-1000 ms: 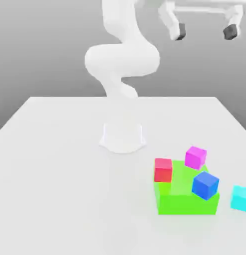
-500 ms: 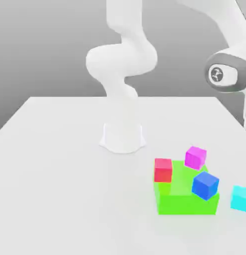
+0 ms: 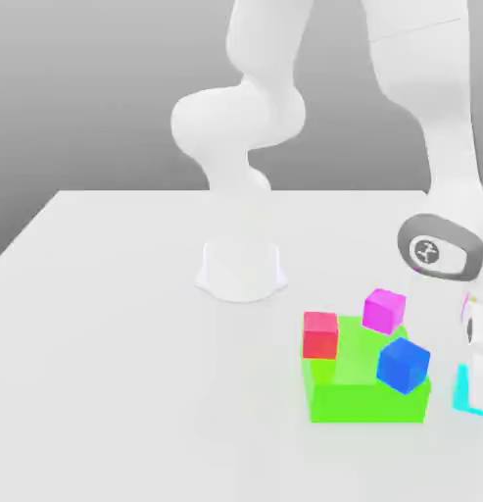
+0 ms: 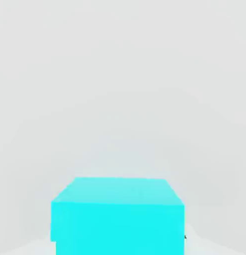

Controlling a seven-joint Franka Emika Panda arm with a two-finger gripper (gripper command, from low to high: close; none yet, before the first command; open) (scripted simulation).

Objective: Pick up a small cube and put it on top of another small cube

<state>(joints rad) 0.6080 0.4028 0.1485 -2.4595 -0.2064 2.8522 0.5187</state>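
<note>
Small cube [image 4: 119, 226], plain bright cyan, flat-faced, its top face slightly duller.

In front of my arm [image 3: 269, 118], 3 cubes, red [image 3: 320, 335], magenta [image 3: 384, 311] and blue [image 3: 403, 366], surround the top of my green block [image 3: 367, 400]; the cyan cube [image 3: 461, 390] sits on the table [image 3: 137, 373].

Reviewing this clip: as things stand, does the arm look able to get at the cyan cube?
Yes, most likely: the gripper is already down at the cyan cube, which stands beside the green block, and nothing seems to lie over its top.
</note>
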